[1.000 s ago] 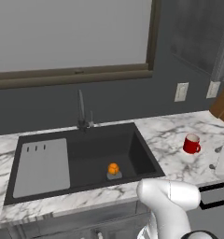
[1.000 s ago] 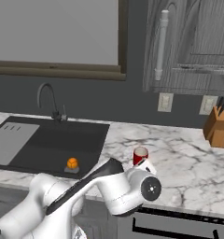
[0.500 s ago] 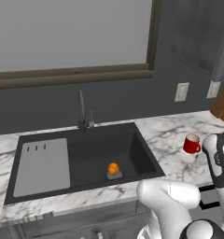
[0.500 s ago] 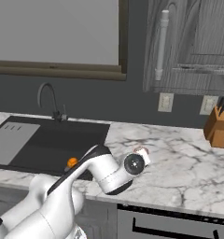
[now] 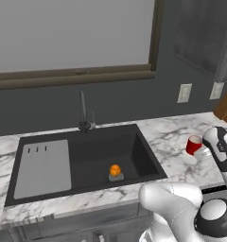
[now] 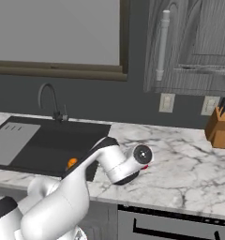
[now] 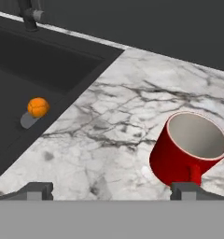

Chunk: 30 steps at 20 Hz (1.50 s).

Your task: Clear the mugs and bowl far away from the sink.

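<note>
The gripper (image 7: 111, 190), jaws spread wide and empty, hovers near the red mug (image 7: 188, 148); reaching it is underway, and next comes centring over it.

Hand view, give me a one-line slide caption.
Open gripper approaching a red mug on the marble counter beside the sink.
</note>
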Tool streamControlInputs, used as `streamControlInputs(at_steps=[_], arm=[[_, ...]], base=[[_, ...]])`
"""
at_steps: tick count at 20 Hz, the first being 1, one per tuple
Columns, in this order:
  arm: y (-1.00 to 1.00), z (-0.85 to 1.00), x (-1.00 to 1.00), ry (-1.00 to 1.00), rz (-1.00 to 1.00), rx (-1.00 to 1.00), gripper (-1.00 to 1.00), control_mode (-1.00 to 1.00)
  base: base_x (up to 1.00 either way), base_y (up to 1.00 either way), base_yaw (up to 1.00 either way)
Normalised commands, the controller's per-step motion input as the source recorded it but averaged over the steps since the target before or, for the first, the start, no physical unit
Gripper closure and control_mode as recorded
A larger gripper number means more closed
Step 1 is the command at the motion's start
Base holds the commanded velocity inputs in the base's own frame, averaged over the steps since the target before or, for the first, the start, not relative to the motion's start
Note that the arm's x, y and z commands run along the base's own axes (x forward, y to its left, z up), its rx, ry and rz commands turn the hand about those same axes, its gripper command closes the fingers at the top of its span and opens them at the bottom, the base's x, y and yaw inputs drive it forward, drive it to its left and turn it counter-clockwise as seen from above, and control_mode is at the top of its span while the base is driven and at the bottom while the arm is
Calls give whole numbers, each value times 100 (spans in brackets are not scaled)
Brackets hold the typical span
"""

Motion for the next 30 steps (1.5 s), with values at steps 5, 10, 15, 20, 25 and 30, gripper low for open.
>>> streamControlInputs(at_steps=[5, 10, 15, 20, 25, 30], arm=[[-28, -1, 4, 4, -3, 21, -100, -100], [-17, -22, 0, -2, 0, 17, -100, -100], [0, -21, 0, -4, 0, 5, -100, -100], [0, -1, 5, 0, 0, 2, -100, -100], [0, 0, 14, 2, 0, 0, -100, -100], [3, 0, 5, 6, -2, 0, -100, -100]], base=[[0, 0, 0], [0, 0, 0], [0, 0, 0], [0, 0, 0], [0, 0, 0], [0, 0, 0]])
